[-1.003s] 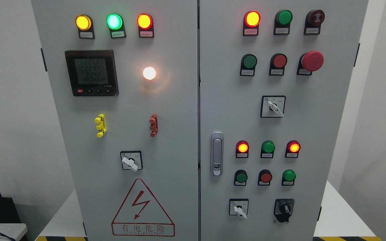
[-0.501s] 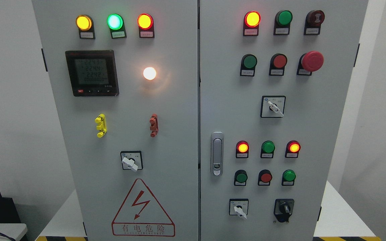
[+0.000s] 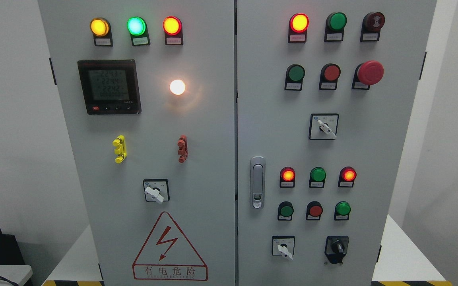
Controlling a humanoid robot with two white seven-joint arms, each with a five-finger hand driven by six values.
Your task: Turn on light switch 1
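A grey two-door electrical cabinet [image 3: 213,159] fills the head view. On its left door a round white lamp [image 3: 177,87] glows. Below it are a yellow toggle switch [image 3: 119,149] and a red-brown toggle switch [image 3: 182,148], and under them a white rotary selector [image 3: 155,191]. Which control is light switch 1 cannot be told, as the labels are too small to read. Neither of my hands shows in the view.
A digital meter [image 3: 109,86] and three lit lamps sit at the left door's top. The right door carries several push buttons, a red emergency stop [image 3: 370,72], rotary selectors [image 3: 324,126] and a door latch [image 3: 257,182]. The cabinet stands beside a white table [image 3: 404,258].
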